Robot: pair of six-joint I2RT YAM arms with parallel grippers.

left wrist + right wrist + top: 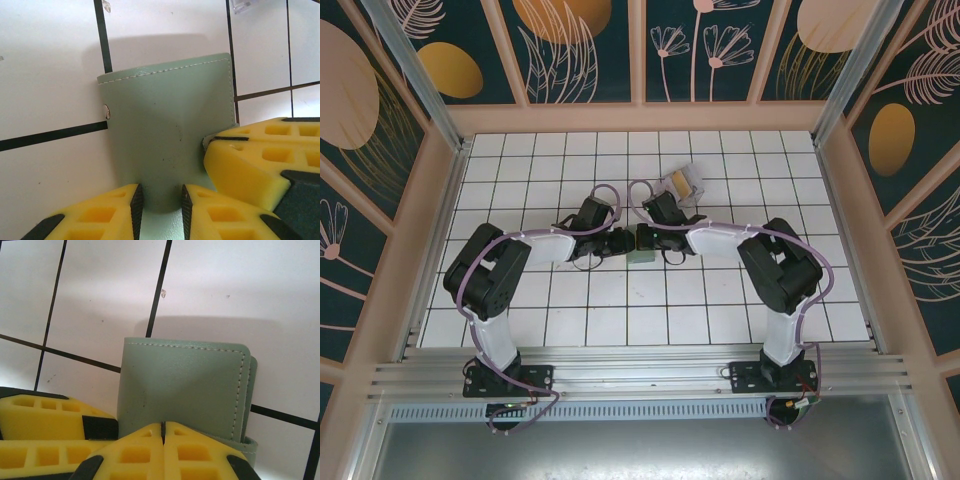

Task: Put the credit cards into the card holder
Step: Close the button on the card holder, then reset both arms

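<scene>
Card holder [165,135] sits under the left gripper's parted fingers; right gripper [163,432], closed tight, meets its edge; bare counter [50,75] surrounds.

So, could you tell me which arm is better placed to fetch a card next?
Right, probably: the credit cards lie beyond its wrist, on its side. The right gripper and left gripper are both at the card holder, so left could hold it alone.

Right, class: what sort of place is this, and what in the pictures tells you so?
Most likely a robot test booth, not a home or shop: a left arm and a right arm bolted to a metal rail, a white gridded table, and leaf-patterned wall panels closing it in.
</scene>
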